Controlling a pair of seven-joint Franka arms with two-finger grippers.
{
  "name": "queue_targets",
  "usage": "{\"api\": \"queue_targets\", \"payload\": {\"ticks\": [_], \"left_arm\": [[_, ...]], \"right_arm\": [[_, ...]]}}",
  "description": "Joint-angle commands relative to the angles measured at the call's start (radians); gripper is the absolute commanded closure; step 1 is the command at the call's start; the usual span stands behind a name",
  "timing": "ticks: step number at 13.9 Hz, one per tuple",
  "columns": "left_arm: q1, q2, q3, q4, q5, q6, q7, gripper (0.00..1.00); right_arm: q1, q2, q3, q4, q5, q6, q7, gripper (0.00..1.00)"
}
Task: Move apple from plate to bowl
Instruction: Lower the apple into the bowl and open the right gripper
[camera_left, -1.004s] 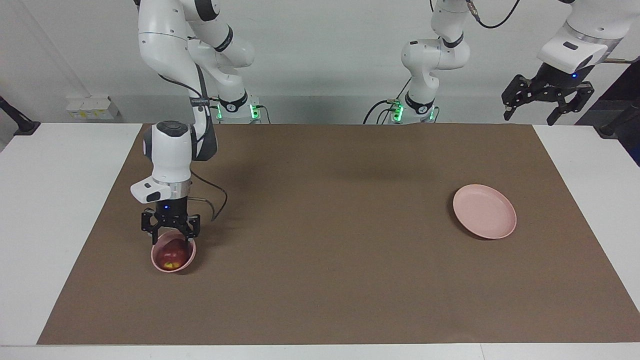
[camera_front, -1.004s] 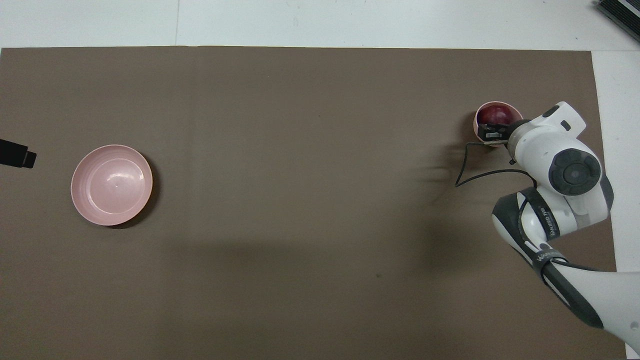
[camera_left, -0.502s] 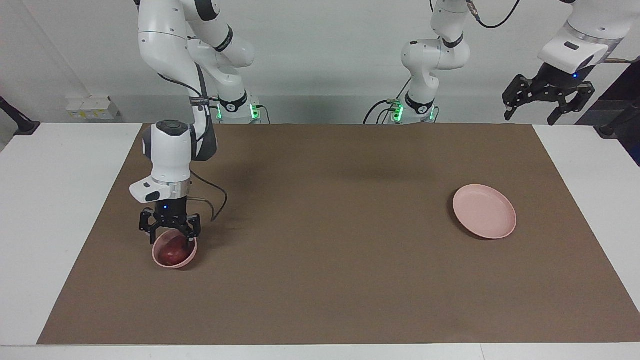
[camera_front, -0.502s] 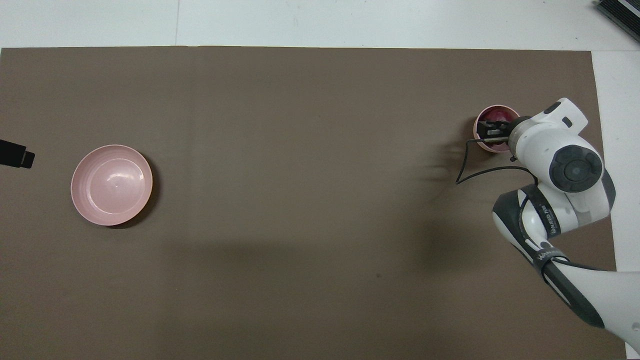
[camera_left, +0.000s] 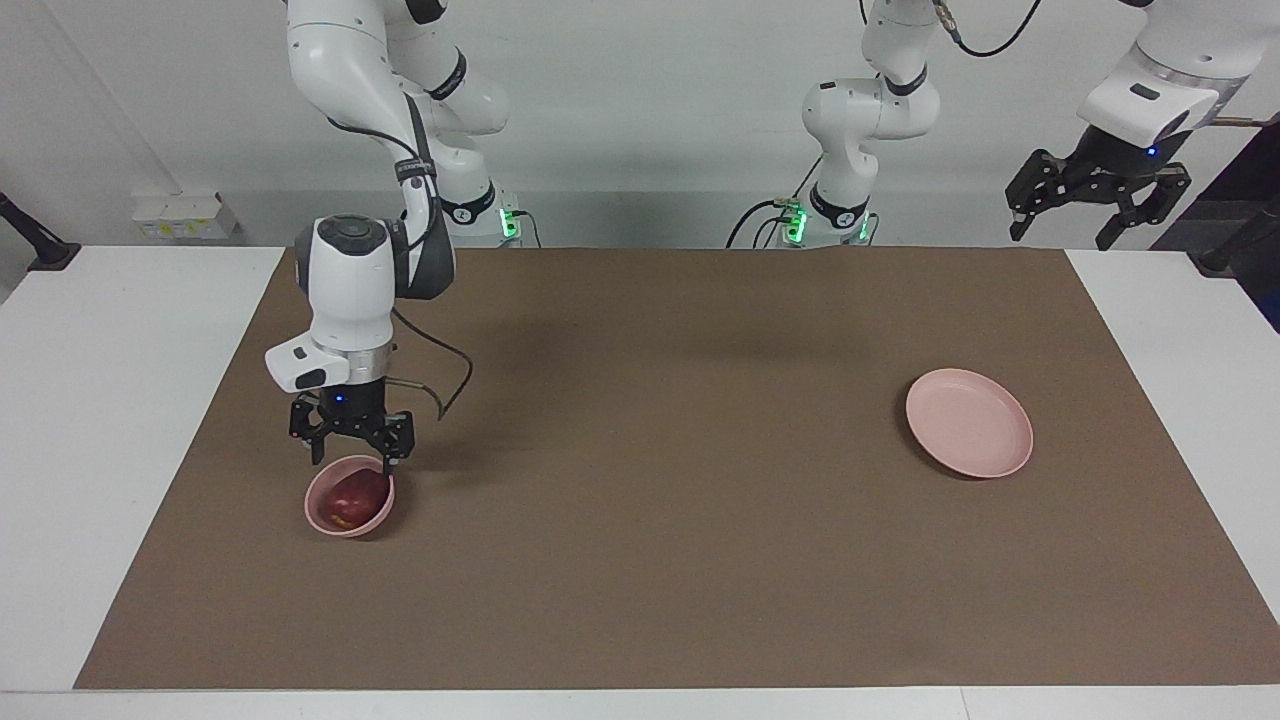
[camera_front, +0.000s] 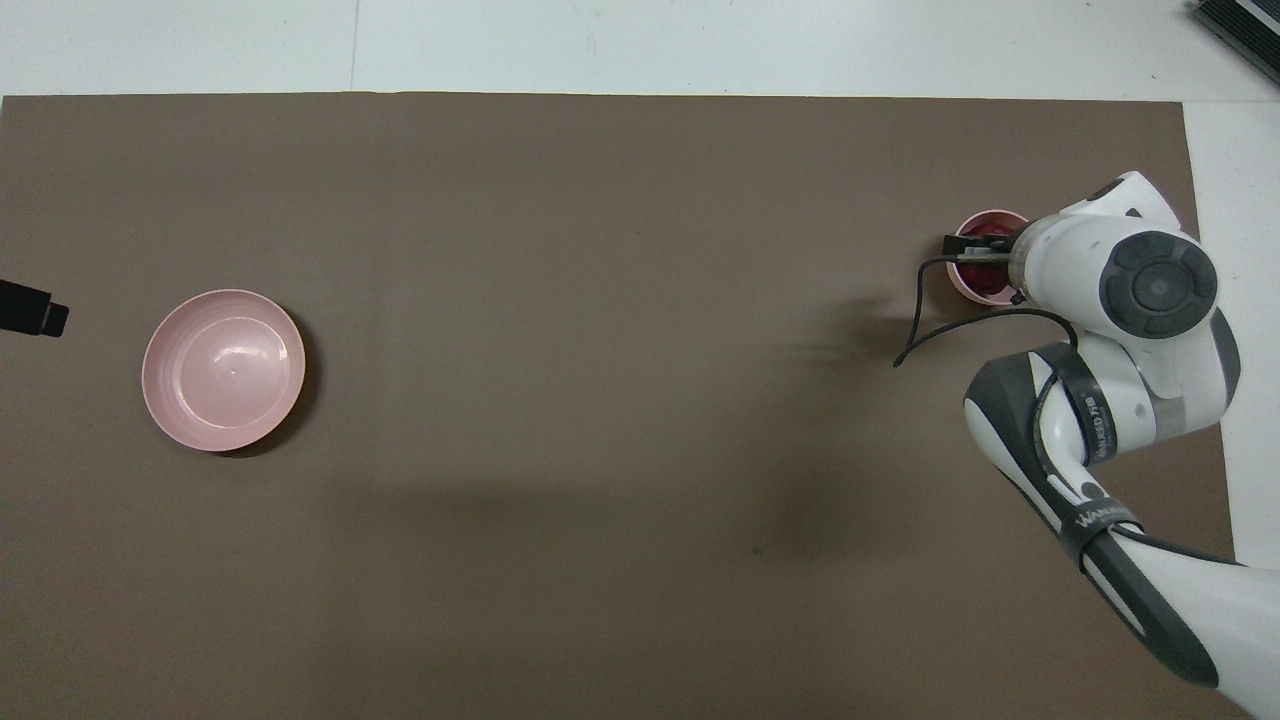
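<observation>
**Apple resting in the bowl**

A brown mat (camera_left: 660, 450) is covering the white bench (camera_left: 110, 400). The apple (camera_left: 352, 496) is sitting in the bowl (camera_left: 318, 514) toward the right arm's end. The right claw (camera_left: 351, 452) is hovering just above it, fingers spread, gripping nothing. The plate (camera_left: 968, 422) is lying bare toward the left arm's end. The left claw (camera_left: 1095, 212) is waiting raised, fingers apart.

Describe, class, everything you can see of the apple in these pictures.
The apple is small, round and dark red with a little yellowish patch low on its side. It looks smooth and whole. It rests inside the small, deep pale pink bowl, which stands on the brown mat toward the right arm's end of the table. Only the bowl touches it. The right pincer hangs open just above the bowl's rim, clear of the fruit. In the overhead view the arm hides most of the apple.
</observation>
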Motion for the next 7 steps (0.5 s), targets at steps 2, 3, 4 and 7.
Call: {"api": "queue_targets", "payload": {"ticks": [2, 3, 4, 7], "left_arm": [[0.008, -0.020, 0.000, -0.018, -0.012, -0.008, 0.008, 0.00], [0.008, -0.020, 0.000, -0.018, -0.012, -0.008, 0.008, 0.00], [0.008, -0.020, 0.000, -0.018, -0.012, -0.008, 0.008, 0.00], [0.008, -0.020, 0.000, -0.019, -0.012, -0.008, 0.008, 0.00]], "right_arm": [[-0.006, -0.028, 0.027, 0.085, 0.187, -0.190, -0.114, 0.00], [-0.006, -0.036, 0.027, 0.116, 0.250, -0.258, -0.148, 0.00], [-0.006, -0.040, 0.027, 0.133, 0.298, -0.313, -0.189, 0.00], [-0.012, -0.111, 0.025, 0.138, 0.360, -0.411, -0.283, 0.00]]}}
